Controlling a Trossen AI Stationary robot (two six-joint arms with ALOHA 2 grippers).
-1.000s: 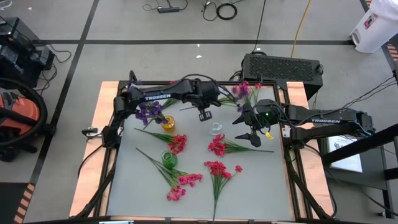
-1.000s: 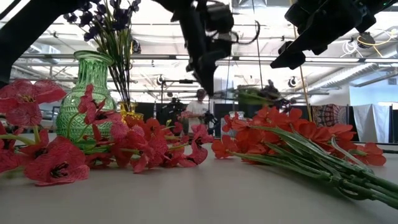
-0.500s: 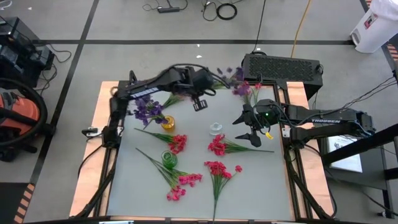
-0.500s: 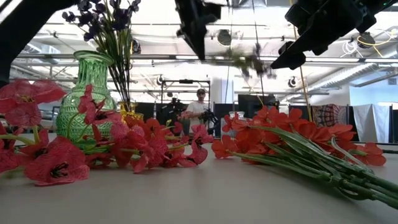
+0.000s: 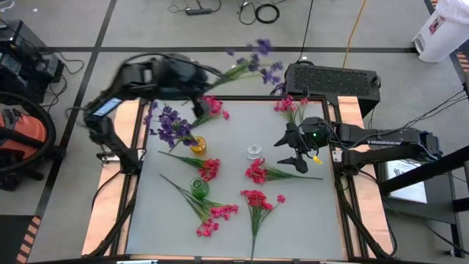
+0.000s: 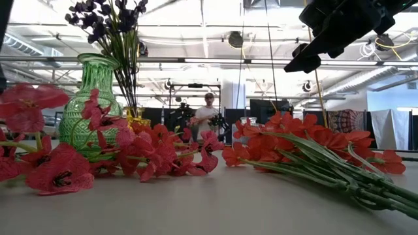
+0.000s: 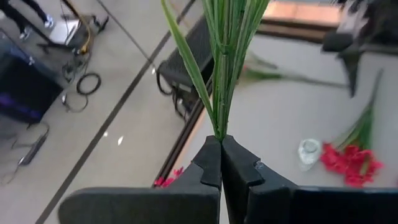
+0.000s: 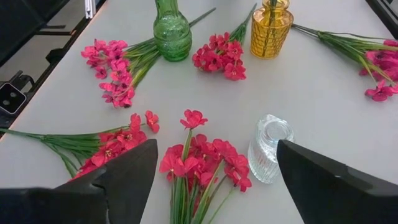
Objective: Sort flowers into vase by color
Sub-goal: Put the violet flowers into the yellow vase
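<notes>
My left gripper point(image 5: 207, 78) is raised high over the table's far left part, shut on a purple flower sprig point(image 5: 253, 64). The sprig's blossoms reach out past the far edge. A yellow vase point(image 5: 198, 144) holds purple flowers point(image 5: 172, 126). A green vase point(image 5: 198, 186) and a small clear glass vase point(image 5: 253, 152) stand near the middle. Several pink-red flower sprigs point(image 5: 256, 198) lie flat on the table. My right gripper point(image 8: 216, 149) hovers open at the right, above a pink sprig point(image 8: 202, 155) and beside the glass vase point(image 8: 268, 149), touching nothing. My left gripper pinches the sprig's bunched green stems at their lower end point(image 7: 219, 132) between its two fingertips point(image 7: 210, 163). The stems run on from the fingers in line with them. The sprig is lifted clear of the table, its leaves and blossoms ahead of the gripper.
A black box point(image 5: 333, 79) sits just beyond the table's far right edge. More pink sprigs lie at the far edge point(image 5: 212, 108) and the far right corner point(image 5: 289, 106). Bare grey table point(image 5: 308, 213) lies at the near right.
My left gripper, still shut, has risen steeply and swung from the far middle of the table toward its far left. The purple sprig has gone up with it, lifted clear. My right gripper has kept still.
</notes>
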